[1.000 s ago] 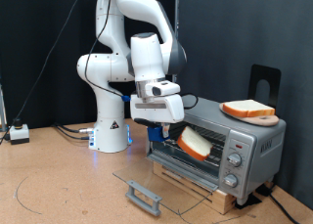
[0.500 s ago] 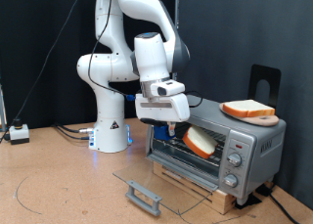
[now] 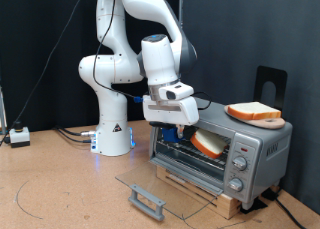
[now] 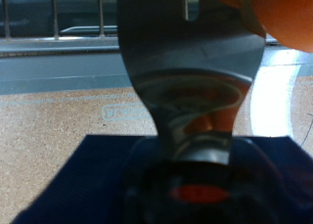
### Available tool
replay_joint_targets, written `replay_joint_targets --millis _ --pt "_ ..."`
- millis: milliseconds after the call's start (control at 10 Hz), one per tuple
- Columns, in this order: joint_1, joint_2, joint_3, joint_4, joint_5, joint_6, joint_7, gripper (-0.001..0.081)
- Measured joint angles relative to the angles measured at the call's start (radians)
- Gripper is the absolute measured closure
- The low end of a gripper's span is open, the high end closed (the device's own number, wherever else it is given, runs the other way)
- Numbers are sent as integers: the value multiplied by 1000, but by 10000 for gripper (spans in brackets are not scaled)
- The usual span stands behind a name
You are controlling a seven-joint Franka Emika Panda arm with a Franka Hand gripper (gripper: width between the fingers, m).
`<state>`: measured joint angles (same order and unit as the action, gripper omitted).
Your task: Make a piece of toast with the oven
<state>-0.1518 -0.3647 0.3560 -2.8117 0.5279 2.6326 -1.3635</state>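
Note:
The silver-grey oven (image 3: 252, 147) stands at the exterior view's right with its glass door (image 3: 165, 182) folded down flat. My gripper (image 3: 187, 135) is at the oven's mouth, shut on a spatula carrying the piece of toast (image 3: 208, 143), which sits tilted inside the cavity above the rack. A second, near-identical slice (image 3: 253, 112) lies on a wooden plate on top of the oven. The wrist view is a blurred close-up of the metal spatula (image 4: 186, 77), with the orange crust (image 4: 287, 14) in one corner and rack bars (image 4: 59, 19) beyond.
The door's grey bar handle (image 3: 147, 200) juts out over the table in front of the oven. Round knobs (image 3: 238, 165) are on the oven's right panel. A black stand (image 3: 270, 83) rises behind the oven. A small white box (image 3: 18, 136) sits at the far left.
My gripper has moved to the exterior view's right, carrying the toast from the oven's opening deeper into the cavity.

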Motion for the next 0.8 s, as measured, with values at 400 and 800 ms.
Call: replay_joint_targets --millis 400,800 --pt "-80 1 0 -1 -103 0 31 407" --pt "-128 3 -17 -4 -125 -3 5 407"
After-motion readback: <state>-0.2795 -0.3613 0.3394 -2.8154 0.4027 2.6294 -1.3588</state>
